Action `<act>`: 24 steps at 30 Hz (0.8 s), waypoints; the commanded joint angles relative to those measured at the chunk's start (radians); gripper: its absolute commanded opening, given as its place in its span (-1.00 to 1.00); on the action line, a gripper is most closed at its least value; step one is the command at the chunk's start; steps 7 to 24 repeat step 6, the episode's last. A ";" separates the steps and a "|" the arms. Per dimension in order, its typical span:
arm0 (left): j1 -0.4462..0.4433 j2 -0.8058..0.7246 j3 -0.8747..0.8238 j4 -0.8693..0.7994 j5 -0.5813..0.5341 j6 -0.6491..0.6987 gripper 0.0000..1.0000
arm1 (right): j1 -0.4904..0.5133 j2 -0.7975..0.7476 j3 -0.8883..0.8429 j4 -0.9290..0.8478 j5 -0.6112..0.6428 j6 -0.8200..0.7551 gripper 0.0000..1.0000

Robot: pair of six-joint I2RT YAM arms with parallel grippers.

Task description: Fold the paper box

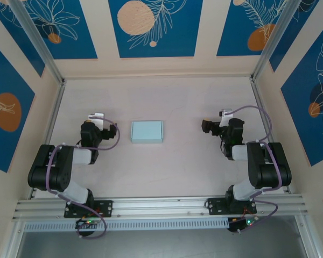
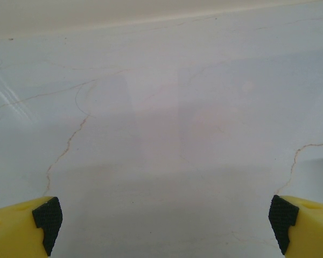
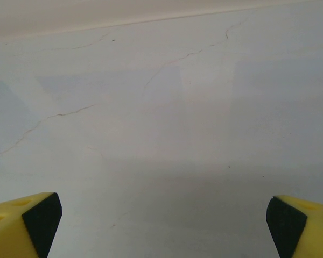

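The left gripper (image 2: 164, 223) stands wide, its yellow fingers with black pads far apart and nothing between them. The right gripper (image 3: 162, 220) is spread just as wide and holds nothing either. The paper box (image 1: 147, 131) lies flat on the bench (image 1: 177, 177), between the 2 grippers. It is off to the right of the left gripper and off to the left of the right gripper, touching neither and somewhat nearer the left one. From above it reads as a small closed pale-blue rectangle, and I cannot tell which edges carry loose flaps or tabs. The main risk I see is sliding: the card looks thin and light and the bench smooth. If 1 gripper pushes in from its side while the other is not bracing the far edge, the box would likely skate away instead of folding. A second risk is crushing, because fingers this wide closing over thin card could buckle a panel or set a crease off the scored line. Lying flat, the box also offers little edge to get a finger under, so a low approach might scrape the bench or jam. Finally, both arms must close in on 1 small thing from opposite sides, and they could knock each other if they arrive together.
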 commanded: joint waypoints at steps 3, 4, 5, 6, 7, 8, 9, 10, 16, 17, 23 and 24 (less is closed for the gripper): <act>0.014 -0.002 0.003 -0.003 0.022 0.014 1.00 | 0.003 -0.001 0.012 0.007 0.020 -0.027 0.98; 0.015 -0.002 0.002 -0.003 0.022 0.014 1.00 | 0.004 0.000 0.012 0.006 0.020 -0.027 0.98; 0.015 -0.002 0.002 -0.003 0.022 0.014 1.00 | 0.002 -0.001 0.011 0.007 0.020 -0.028 0.98; 0.014 -0.002 0.001 -0.001 0.022 0.014 1.00 | 0.003 0.000 0.011 0.006 0.020 -0.027 0.98; 0.014 -0.002 0.001 -0.001 0.022 0.014 1.00 | 0.003 0.000 0.011 0.006 0.020 -0.027 0.98; 0.014 -0.002 0.001 -0.001 0.022 0.014 1.00 | 0.003 0.000 0.011 0.006 0.020 -0.027 0.98; 0.014 -0.002 0.001 -0.001 0.022 0.014 1.00 | 0.003 0.000 0.011 0.006 0.020 -0.027 0.98; 0.014 -0.002 0.001 -0.001 0.022 0.014 1.00 | 0.003 0.000 0.011 0.006 0.020 -0.027 0.98; 0.014 -0.002 0.001 -0.001 0.022 0.014 1.00 | 0.003 0.000 0.011 0.006 0.020 -0.027 0.98; 0.014 -0.002 0.001 -0.001 0.022 0.014 1.00 | 0.003 0.000 0.011 0.006 0.020 -0.027 0.98; 0.014 -0.002 0.001 -0.001 0.022 0.014 1.00 | 0.003 0.000 0.011 0.006 0.020 -0.027 0.98; 0.014 -0.002 0.001 -0.001 0.022 0.014 1.00 | 0.003 0.000 0.011 0.006 0.020 -0.027 0.98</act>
